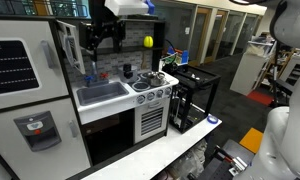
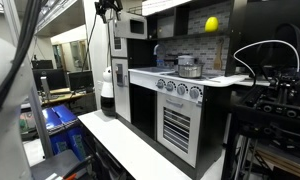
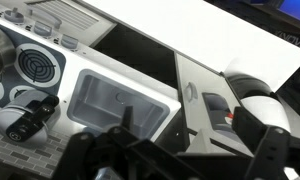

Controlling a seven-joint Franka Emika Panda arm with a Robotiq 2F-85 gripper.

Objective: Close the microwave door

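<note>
Your tool point(image 1: 105, 38) hangs above the sink point(image 1: 100, 94) of a toy kitchen, its fingers spread wide and holding nothing. The microwave door point(image 1: 63, 45) stands swung open just beside the tool, toward the white fridge point(image 1: 20, 70).

Behind, glass-walled offices point(image 1: 215, 35); dark grey floor point(image 1: 230, 72); cluttered desks point(image 2: 58, 88) beneath bright ceiling light.

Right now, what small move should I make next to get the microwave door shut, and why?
Probably ease the gripper toward the microwave door. The door stands swung out beside the fridge, and the open gripper hangs above the sink, apart from it, so no push can start yet.
</note>
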